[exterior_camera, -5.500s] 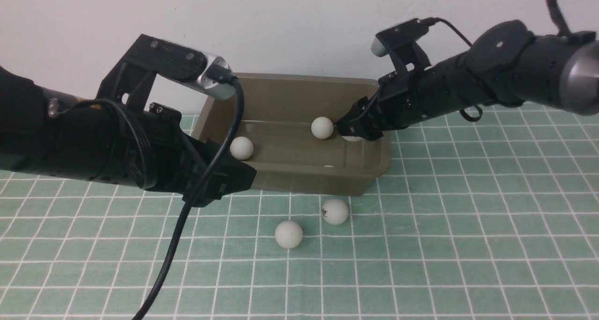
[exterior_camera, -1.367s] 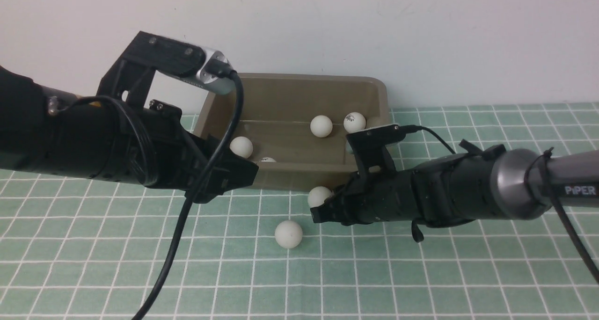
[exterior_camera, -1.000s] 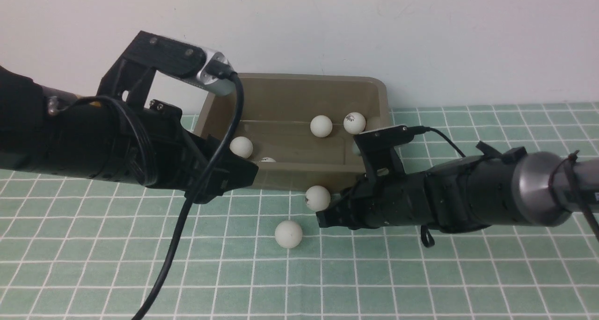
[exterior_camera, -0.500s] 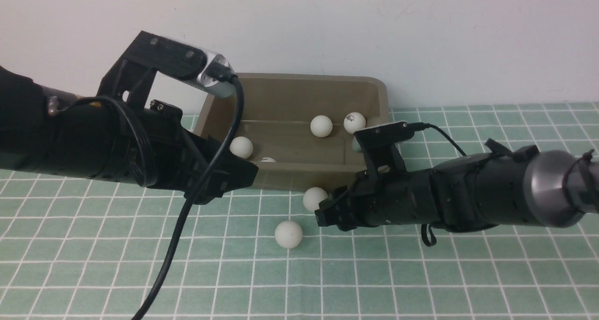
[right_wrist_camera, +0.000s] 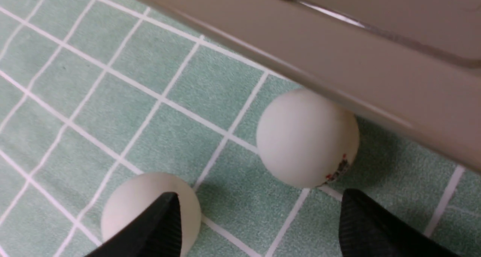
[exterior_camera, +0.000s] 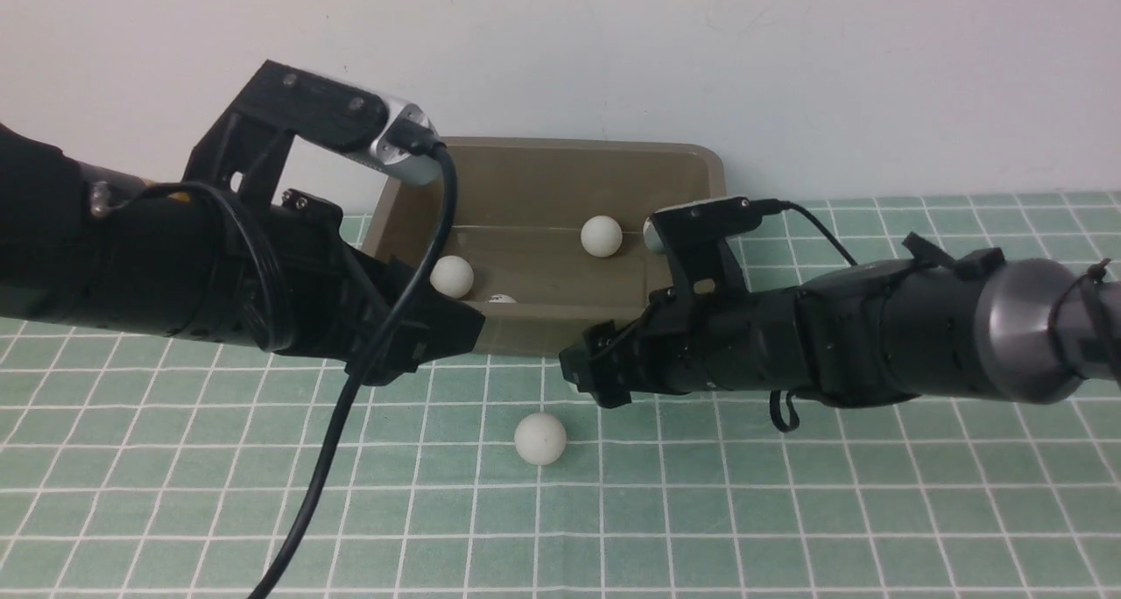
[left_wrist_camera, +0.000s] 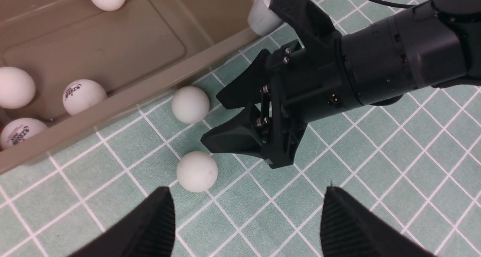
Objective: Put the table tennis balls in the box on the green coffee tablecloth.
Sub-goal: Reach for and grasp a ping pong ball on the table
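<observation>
Table tennis balls (left_wrist_camera: 190, 104), small, white and round, are partly in the olive-brown plastic box (exterior_camera: 560, 174) and partly on the teal-green cloth with thin white squares (exterior_camera: 876, 511). Four balls lie inside the box. One ball sits on the cloth just beside the box's near wall. Another ball (left_wrist_camera: 197, 171) lies near it. The right arm (left_wrist_camera: 394, 58) is low over the cloth. Its jaws are spread apart and hold nothing, and they point at the ball by the wall. The left arm (exterior_camera: 175, 275) has its jaws spread wide too, and they are empty.
</observation>
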Tool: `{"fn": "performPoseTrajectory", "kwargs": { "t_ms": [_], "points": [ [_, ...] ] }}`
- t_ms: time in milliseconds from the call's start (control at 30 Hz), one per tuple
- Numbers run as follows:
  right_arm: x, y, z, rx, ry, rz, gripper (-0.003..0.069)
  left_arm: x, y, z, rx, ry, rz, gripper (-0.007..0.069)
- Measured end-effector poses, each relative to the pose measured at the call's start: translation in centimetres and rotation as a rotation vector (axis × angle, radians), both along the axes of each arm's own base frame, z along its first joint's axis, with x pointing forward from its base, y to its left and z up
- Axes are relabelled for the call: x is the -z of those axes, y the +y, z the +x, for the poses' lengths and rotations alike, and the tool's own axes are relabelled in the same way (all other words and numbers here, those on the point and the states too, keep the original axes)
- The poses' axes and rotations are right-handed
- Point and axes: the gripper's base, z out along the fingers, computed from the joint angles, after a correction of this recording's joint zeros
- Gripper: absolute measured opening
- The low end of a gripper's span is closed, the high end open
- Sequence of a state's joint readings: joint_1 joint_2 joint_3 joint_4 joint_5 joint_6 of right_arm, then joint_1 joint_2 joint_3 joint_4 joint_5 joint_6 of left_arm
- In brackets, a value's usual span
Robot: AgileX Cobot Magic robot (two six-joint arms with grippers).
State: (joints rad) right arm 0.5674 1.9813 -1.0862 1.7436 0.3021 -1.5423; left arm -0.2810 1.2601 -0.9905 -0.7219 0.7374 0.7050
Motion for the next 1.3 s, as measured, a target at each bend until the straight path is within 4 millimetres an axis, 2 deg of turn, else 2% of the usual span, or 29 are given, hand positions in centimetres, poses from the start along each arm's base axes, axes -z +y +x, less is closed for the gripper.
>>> {"fn": "performPoseTrajectory", "kwargs": {
  "t_ms": [467,1000,1300],
  "points": [
    [-1.1,0.8,1.1,0.006,-0.044,0.019,0.0505,0.0,0.0,0.0,0.0,0.0,0.0,0.0468],
    [0.5,0.9,2.0,0.037,-0.035,-0.025,0.0505,0.0,0.0,0.0,0.004,-0.003,0.003,0.0468],
    [0.6,1.1,2.8,0.064,-0.053,-0.039,0.0505,0.0,0.0,0.0,0.005,-0.005,0.004,0.0468]
  ]
}}
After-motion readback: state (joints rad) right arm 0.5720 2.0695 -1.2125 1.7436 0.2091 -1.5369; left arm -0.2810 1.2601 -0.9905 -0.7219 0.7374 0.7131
